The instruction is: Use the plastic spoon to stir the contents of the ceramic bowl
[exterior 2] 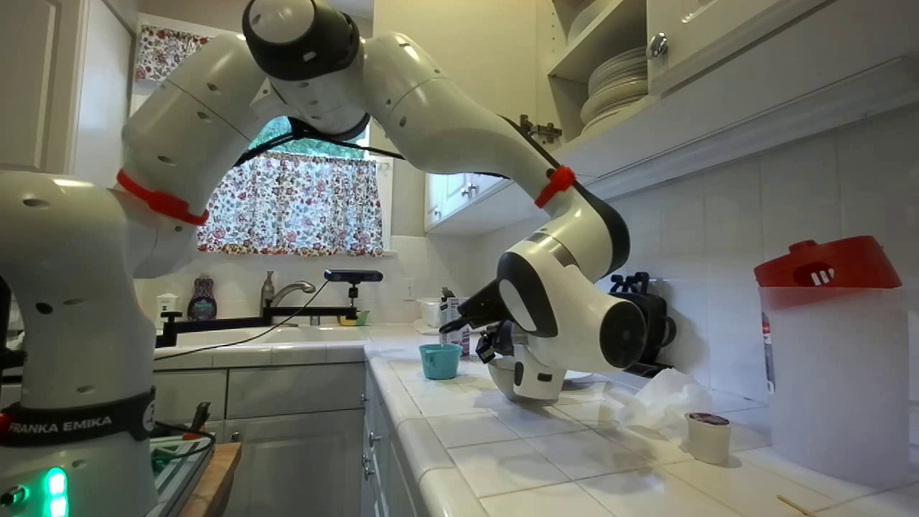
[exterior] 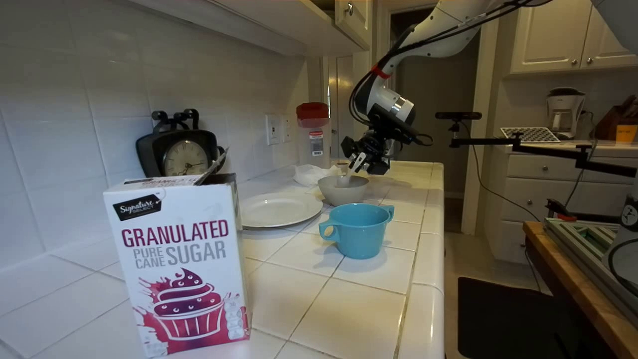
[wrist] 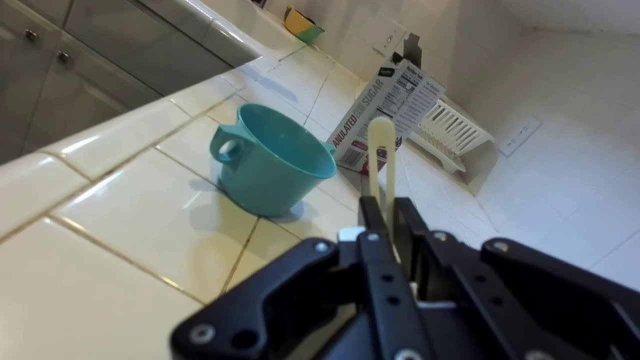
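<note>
The small white ceramic bowl (exterior: 343, 192) stands on the tiled counter in an exterior view; it also shows, partly behind the wrist, in an exterior view (exterior 2: 505, 380). It is out of the wrist view. My gripper (exterior: 360, 162) is over the bowl, tilted, and shut on the plastic spoon (exterior: 348, 175). The spoon's lower end goes down inside the bowl, and its tip and the bowl's contents are hidden. In the wrist view the spoon's pale, looped handle (wrist: 382, 131) sticks out between the fingertips (wrist: 387, 205).
A light-blue handled cup (exterior: 360, 233) stands close to the bowl. A flat white plate (exterior: 279, 210) lies beside it. A sugar box (exterior: 182, 269), a clock (exterior: 185, 158), a red-lidded container (exterior 2: 836, 380), crumpled white plastic (exterior 2: 668, 395) and a small pod (exterior 2: 708, 439) stand around. Cabinets hang above.
</note>
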Action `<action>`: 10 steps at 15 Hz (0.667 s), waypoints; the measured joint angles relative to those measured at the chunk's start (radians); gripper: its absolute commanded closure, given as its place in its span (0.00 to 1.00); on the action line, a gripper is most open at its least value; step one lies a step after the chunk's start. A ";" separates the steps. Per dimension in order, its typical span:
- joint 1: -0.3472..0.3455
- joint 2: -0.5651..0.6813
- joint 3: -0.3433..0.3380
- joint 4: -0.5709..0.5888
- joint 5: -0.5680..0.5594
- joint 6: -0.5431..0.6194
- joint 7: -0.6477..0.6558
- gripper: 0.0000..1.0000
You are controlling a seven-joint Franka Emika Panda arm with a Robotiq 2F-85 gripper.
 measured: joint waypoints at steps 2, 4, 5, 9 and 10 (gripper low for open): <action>0.000 0.006 -0.001 0.010 0.000 0.020 0.036 0.97; 0.002 0.006 -0.001 0.018 0.000 0.061 0.072 0.97; 0.005 0.005 -0.001 0.023 0.000 0.080 0.088 0.97; 0.025 0.003 0.005 0.038 0.000 0.111 0.147 0.97; 0.028 0.003 0.009 0.041 0.000 0.111 0.158 0.97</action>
